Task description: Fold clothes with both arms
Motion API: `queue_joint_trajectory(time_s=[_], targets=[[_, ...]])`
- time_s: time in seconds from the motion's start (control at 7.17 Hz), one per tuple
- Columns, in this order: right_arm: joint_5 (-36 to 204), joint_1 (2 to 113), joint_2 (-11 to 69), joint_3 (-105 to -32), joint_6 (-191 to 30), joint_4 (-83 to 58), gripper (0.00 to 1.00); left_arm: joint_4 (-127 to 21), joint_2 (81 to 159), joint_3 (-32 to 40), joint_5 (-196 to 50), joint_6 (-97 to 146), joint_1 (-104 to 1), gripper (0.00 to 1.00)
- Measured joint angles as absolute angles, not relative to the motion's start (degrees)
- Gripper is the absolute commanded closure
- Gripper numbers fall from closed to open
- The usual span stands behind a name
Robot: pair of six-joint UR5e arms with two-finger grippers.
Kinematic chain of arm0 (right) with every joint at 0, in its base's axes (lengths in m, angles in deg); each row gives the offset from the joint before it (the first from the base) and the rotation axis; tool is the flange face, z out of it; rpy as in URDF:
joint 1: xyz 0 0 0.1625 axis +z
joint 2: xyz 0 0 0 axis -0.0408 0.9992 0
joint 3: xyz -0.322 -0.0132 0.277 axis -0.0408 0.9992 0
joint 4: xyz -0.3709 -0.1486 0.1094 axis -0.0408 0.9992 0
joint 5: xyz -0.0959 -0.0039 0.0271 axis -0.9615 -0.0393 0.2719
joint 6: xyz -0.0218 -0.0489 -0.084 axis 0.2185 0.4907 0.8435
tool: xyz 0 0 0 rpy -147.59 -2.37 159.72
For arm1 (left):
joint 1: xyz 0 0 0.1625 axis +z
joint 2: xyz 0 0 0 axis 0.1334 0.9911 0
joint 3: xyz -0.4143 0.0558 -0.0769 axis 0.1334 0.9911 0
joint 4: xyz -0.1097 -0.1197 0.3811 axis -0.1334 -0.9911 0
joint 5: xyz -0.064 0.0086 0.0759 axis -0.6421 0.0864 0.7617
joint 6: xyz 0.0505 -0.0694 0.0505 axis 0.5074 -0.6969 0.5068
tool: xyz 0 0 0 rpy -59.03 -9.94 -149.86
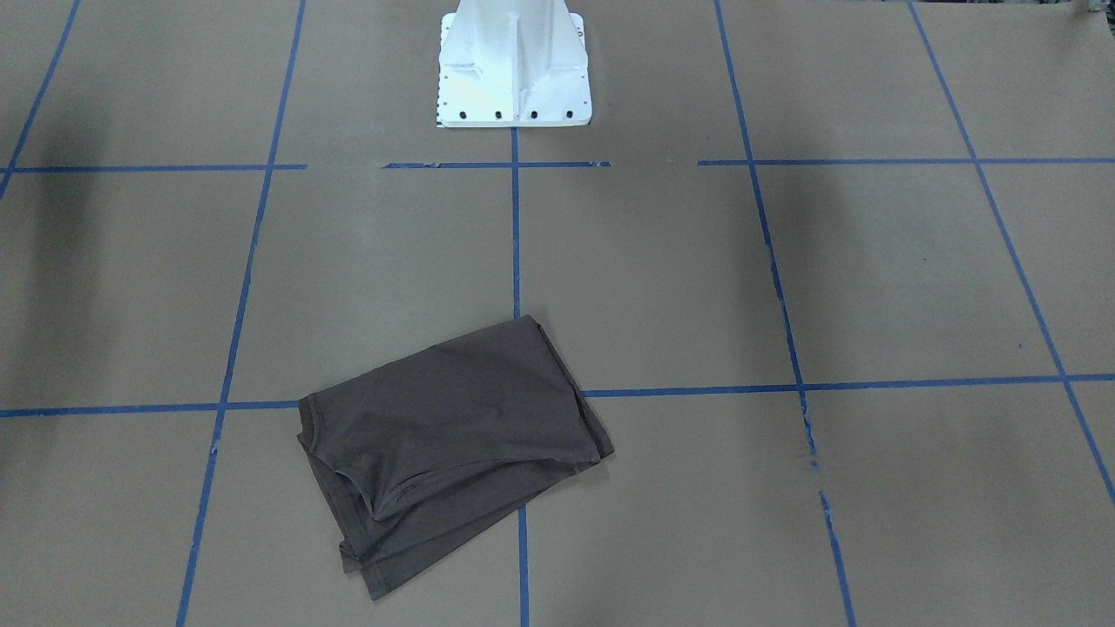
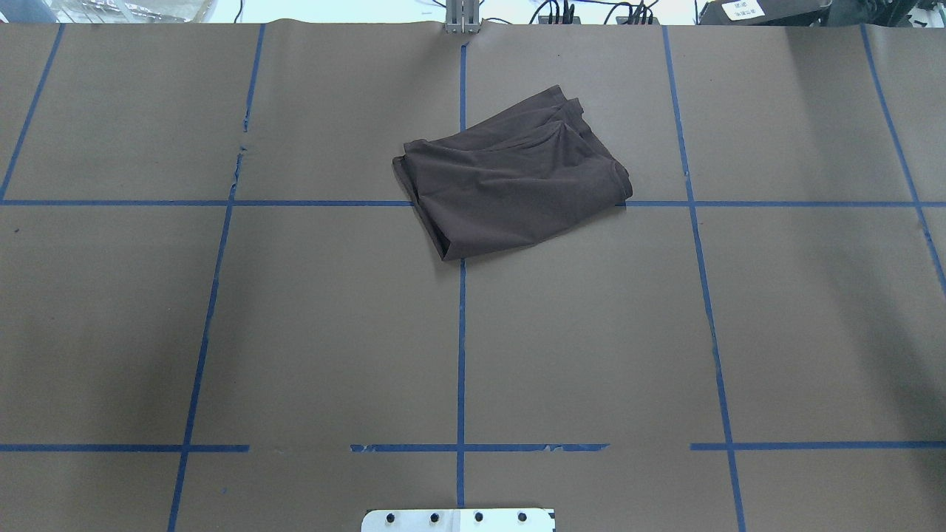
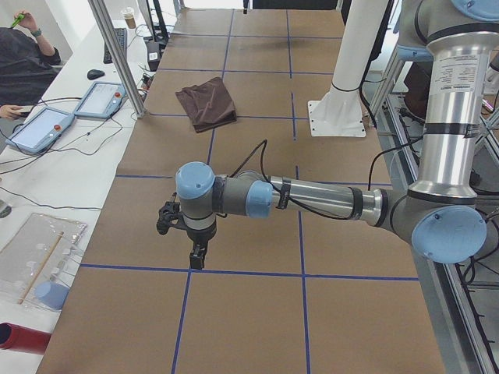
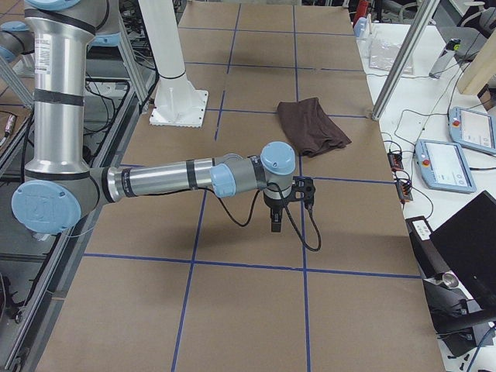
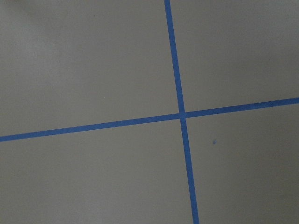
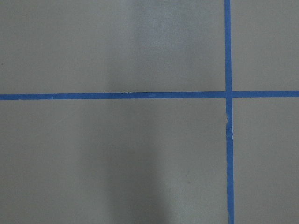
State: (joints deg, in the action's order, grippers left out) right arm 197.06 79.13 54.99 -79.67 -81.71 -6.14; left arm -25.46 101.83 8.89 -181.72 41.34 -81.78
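Lying seemingly folded, T-shirt (image 1: 453,409), on table (image 1: 871,279)

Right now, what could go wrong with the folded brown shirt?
1. The T-shirt is folded unevenly, and its layers fan out along one edge. A small nudge might undo the fold.
2. The left gripper and the right gripper both hang high over the brown paper, well apart from the T-shirt. A low sweep toward it could drag the cloth or tear the paper.
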Motion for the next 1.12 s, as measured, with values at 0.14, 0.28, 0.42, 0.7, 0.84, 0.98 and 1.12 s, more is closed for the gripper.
queue_joint_trajectory(time_s=[0.14,0.28,0.42,0.7,0.84,0.98,1.12], targets=[[197.18,79.84,55.73,-79.16,-79.75,-6.03,0.00,-25.52,101.65,8.85,-181.73,41.47,-81.77,0.00],[197.41,81.50,56.49,-77.89,-75.71,-5.86,0.00,-25.60,101.48,8.75,-181.73,41.70,-81.77,0.00],[197.93,83.98,57.22,-75.75,-71.29,-5.83,0.00,-25.62,101.17,8.46,-181.72,42.69,-81.79,0.00],[199.33,88.00,58.84,-73.20,-66.23,-5.85,0.00,-25.70,100.13,7.83,-181.72,45.12,-81.80,0.00],[200.23,88.78,59.36,-72.96,-65.71,-5.87,0.00,-25.94,99.36,7.68,-181.72,45.51,-81.81,0.00],[200.75,89.10,59.58,-72.92,-65.74,-5.95,0.00,-26.26,98.70,7.51,-181.72,45.67,-81.81,0.00],[200.96,89.27,59.65,-72.94,-65.80,-6.03,0.00,-26.45,98.13,7.22,-181.72,45.75,-81.83,0.00]])
